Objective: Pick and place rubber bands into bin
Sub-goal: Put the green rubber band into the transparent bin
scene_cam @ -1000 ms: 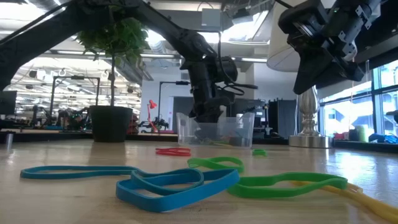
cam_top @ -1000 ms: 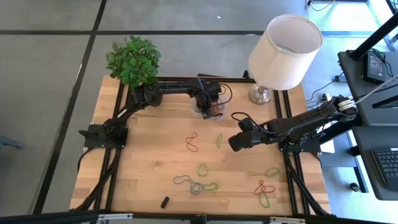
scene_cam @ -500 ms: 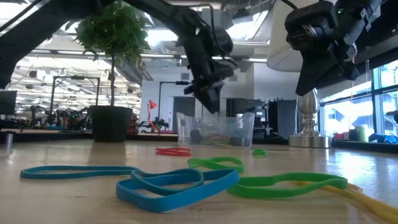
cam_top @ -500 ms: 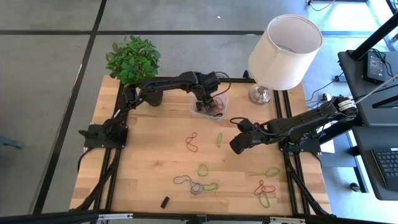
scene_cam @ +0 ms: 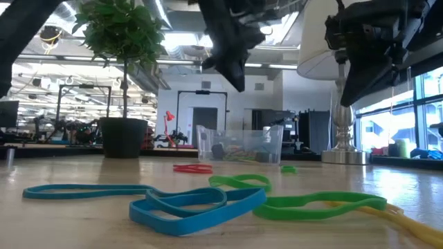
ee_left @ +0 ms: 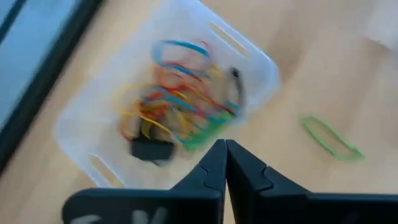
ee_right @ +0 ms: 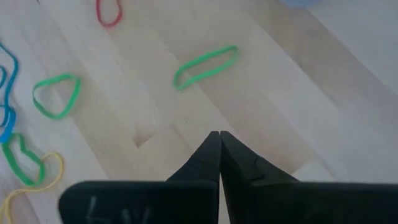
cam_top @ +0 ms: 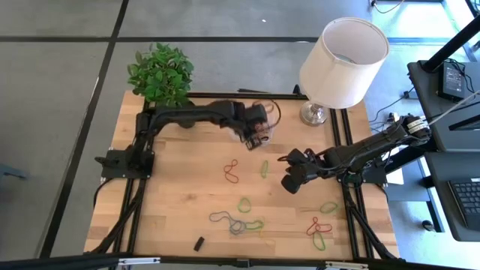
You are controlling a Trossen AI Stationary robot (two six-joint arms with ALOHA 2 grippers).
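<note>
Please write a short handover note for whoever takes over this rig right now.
Left gripper: shut, empty, raised above the bin.
Right gripper: shut, empty, over bare table near a green band.
Done: the bin at the table's far edge holds a tangle of rubber bands.
Left: about ten loose bands across the table's middle and near edge. The small black block stays.

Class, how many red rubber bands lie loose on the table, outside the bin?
2: the first red rubber band lies near the middle, the second red rubber band toward the right arm's side. Others may be hidden.
</note>
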